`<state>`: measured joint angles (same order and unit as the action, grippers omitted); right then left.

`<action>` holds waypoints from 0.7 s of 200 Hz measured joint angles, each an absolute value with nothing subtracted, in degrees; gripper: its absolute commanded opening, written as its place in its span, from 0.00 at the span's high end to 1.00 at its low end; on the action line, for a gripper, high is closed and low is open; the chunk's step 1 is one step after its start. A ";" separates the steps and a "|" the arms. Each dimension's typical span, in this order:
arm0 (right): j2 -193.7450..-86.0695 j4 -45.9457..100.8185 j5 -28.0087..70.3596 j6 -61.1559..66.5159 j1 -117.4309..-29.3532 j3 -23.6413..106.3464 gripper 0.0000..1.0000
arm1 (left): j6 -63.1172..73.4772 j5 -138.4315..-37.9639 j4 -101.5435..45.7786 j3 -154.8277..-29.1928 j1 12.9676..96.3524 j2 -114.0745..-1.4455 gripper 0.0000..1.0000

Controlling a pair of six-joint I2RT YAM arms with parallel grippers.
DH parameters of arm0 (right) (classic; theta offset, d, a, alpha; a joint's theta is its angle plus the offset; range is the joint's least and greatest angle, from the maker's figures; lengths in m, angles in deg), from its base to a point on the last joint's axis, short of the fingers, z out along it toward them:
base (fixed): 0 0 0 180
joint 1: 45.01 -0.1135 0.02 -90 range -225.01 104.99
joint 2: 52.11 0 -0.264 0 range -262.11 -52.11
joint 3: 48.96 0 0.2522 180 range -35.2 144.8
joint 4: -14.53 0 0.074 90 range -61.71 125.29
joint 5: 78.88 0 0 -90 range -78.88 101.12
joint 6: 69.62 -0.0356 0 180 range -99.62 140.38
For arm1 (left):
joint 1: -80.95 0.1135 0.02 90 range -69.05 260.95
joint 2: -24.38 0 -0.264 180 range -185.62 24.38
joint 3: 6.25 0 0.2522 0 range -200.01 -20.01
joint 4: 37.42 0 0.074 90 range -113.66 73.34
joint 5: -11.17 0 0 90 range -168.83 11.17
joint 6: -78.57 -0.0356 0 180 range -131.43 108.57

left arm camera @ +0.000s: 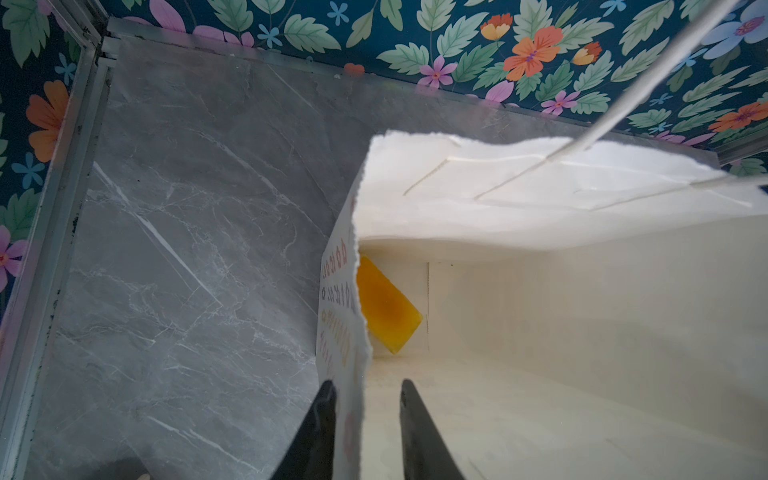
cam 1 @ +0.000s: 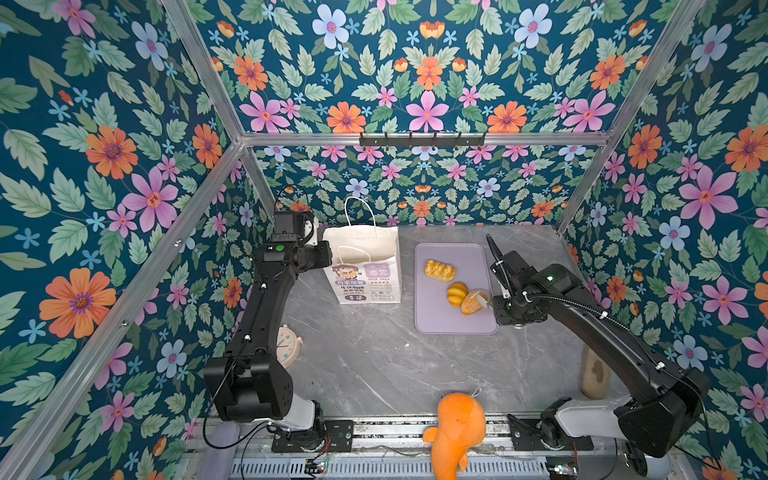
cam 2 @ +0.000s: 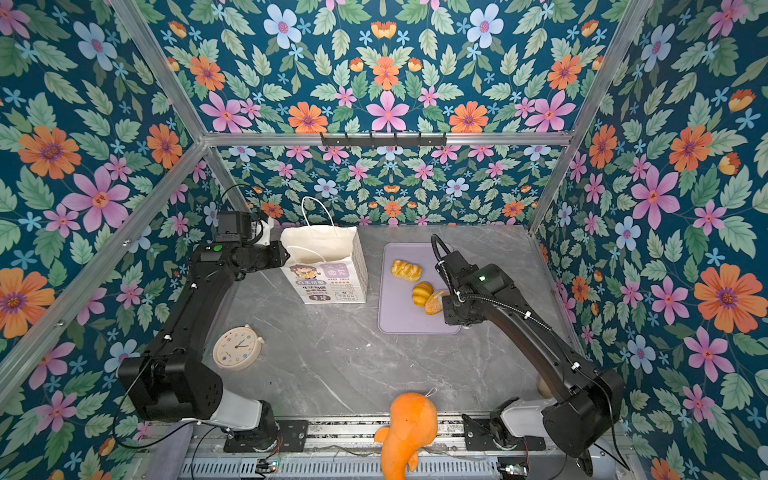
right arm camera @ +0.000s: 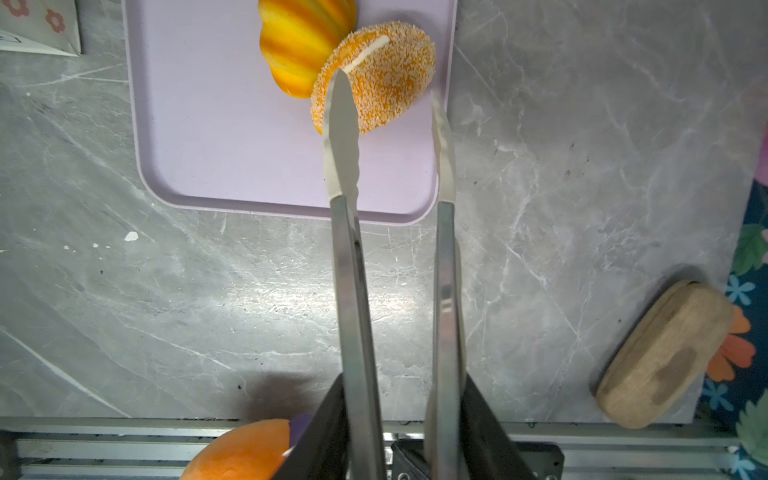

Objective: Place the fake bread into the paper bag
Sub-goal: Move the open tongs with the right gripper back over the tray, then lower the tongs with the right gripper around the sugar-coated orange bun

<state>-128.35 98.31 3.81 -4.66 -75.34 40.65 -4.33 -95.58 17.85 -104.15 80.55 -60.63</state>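
The paper bag [cam 1: 365, 266] stands upright and open at the back left. A yellow blocky loaf [left arm camera: 386, 307] lies on its bottom. My left gripper [left arm camera: 365, 395] is open astride the bag's side wall, one finger outside against the paper, the other inside and apart from it. On the lavender tray [cam 1: 440, 320] lie a braided roll [cam 1: 439, 270], a ridged bun [cam 1: 457, 294] and a seeded roll [right arm camera: 382, 79]. My right gripper [right arm camera: 399, 395] is shut on metal tongs [right arm camera: 351, 270]. The tongs' tips stand apart on either side of the seeded roll.
An orange plush toy [cam 1: 457, 432] sits at the table's front edge. A round cream clock [cam 2: 237, 348] lies beside the left arm. A wooden block [right arm camera: 660, 353] rests near the right wall. Floral walls close in the table on three sides.
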 measured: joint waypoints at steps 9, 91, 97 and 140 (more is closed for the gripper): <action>-128.27 97.96 4.21 -5.34 -75.51 39.76 0.61 | -4.33 -95.69 17.81 -104.00 80.55 -60.70 0.71; -126.17 91.07 6.61 -8.99 -74.05 33.64 0.59 | -4.38 -96.39 17.07 -104.04 80.52 -60.91 0.72; -126.06 90.50 6.87 -9.01 -74.00 33.42 0.59 | -4.38 -96.39 17.07 -104.04 80.52 -60.91 0.72; -124.81 86.76 9.34 -9.49 -73.22 31.93 0.56 | -4.62 -96.39 17.05 -103.95 80.52 -60.91 0.73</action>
<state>-124.81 86.76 9.34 -9.49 -73.22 31.93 -4.62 -96.39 17.05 -103.95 80.52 -60.91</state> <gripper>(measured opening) 0.430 0.272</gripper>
